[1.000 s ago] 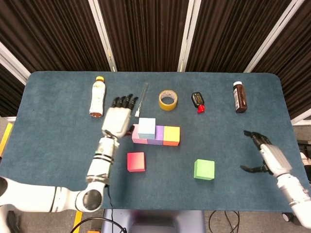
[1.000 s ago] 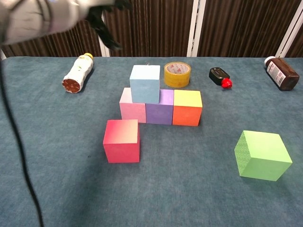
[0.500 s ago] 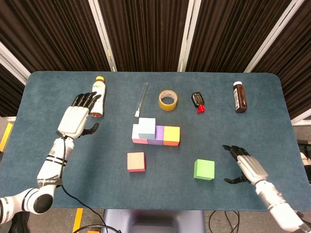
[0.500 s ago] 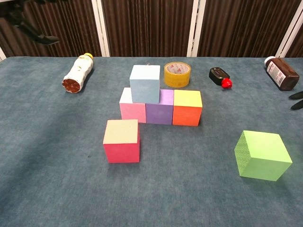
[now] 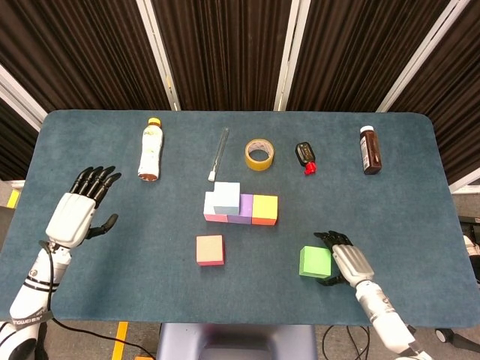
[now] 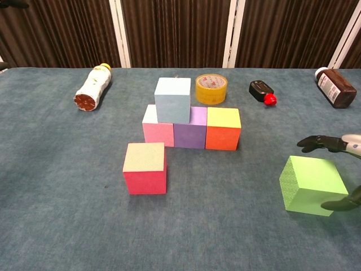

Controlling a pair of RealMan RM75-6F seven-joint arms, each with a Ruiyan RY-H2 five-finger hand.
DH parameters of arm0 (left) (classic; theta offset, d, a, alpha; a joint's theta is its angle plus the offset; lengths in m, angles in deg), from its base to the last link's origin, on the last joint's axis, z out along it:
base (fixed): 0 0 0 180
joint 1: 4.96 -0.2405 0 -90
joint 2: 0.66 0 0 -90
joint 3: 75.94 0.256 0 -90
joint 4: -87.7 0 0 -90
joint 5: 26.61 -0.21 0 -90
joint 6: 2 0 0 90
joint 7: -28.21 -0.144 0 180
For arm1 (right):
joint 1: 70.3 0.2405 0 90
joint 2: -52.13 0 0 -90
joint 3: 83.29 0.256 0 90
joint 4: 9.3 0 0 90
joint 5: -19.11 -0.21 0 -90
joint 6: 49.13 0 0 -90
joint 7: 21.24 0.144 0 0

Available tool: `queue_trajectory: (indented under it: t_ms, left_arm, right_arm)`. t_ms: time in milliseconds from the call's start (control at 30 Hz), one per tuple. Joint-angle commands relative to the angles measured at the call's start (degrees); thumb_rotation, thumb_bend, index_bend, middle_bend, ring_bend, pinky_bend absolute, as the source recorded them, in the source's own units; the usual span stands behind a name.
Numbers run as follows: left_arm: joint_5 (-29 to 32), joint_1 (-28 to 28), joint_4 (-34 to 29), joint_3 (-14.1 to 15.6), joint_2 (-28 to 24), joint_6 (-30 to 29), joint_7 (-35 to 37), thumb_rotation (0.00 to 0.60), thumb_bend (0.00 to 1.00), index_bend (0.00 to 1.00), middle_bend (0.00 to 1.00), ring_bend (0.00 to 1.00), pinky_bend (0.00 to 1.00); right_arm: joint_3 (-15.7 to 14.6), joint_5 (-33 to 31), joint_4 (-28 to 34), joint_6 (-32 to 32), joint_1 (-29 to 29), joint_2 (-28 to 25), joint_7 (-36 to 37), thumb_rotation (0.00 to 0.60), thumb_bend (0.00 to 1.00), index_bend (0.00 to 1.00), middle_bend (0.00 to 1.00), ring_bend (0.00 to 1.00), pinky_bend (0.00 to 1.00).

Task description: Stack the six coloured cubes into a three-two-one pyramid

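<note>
Green cube (image 5: 315,262), matte and plain-faced with no readable writing, sits toward the table's (image 5: 90,150) near-right edge. The right hand (image 5: 346,261) brackets it, fingers spread, gripping nothing. The left hand (image 5: 77,211) hovers fingers apart at the left edge.

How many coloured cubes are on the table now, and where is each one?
6. Pink, purple and orange cubes form a row; the light blue cube sits on top of it; the red cube stands alone in front; the green cube is beside the right hand.
</note>
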Motion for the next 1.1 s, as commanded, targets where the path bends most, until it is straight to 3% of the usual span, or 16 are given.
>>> queue_trajectory:
  t_ms: [33,167,267,433,633,800,1100]
  left_arm:
    - [-1.2,-0.9,0.3,0.4,-0.1,-0.8,0.8,0.600,0.35,0.11,0.05,0.00,0.06]
    - [-1.6,-1.7,0.6,0.3,-0.1,-1.1,2.1,0.600,0.35,0.11,0.05,0.00,0.06]
    - [-1.8,-2.3,0.7,0.1,-0.2,-1.4,3.4,0.600,0.35,0.11,0.05,0.00,0.06]
    - [-2.5,-3.3,0.5,-0.2,-0.4,-2.3,3.9,0.600,0.34,0.11,0.05,0.00,0.06]
    - [-2.5,-4.5,-0.1,-0.5,-0.9,-3.0,3.0,0.600,0.34,0.11,0.05,0.00,0.06]
    - [-2.2,-5.6,-0.3,-0.7,-1.1,-3.6,1.7,0.600,0.34,0.12,0.05,0.00,0.06]
    - [-3.0,-6.9,-0.1,-0.4,-1.2,-3.5,2.5,0.600,0.34,0.13,0.05,0.00,0.06]
  right_arm:
    - [0.8,-1.5,-1.2,-1.3,0.3,2.1,-1.4,0.600,0.24,0.27,0.21,0.09,0.18]
    - [1.4,-2.3,-2.1,-2.9,0.5,4.3,-3.9,0.600,0.25,0.48,0.22,0.12,0.22]
    - [2.1,-1.8,-0.7,-2.7,1.4,2.6,-4.9,0.600,0.30,0.55,0.23,0.13,0.23]
    - [6.3,-0.6,6.5,0.3,4.8,-6.5,-2.8,0.600,0.31,0.55,0.23,0.13,0.23]
    - [14.5,-7.6,9.2,10.7,13.4,-15.9,0.5,0.600,0.31,0.55,0.23,0.13,0.22]
    - [17.3,-15.9,4.8,19.9,22.2,-16.1,1.2,0.600,0.31,0.54,0.23,0.13,0.21]
    - [15.7,-23.6,-5.0,24.9,32.5,-9.3,0.1,0.600,0.31,0.52,0.23,0.12,0.20]
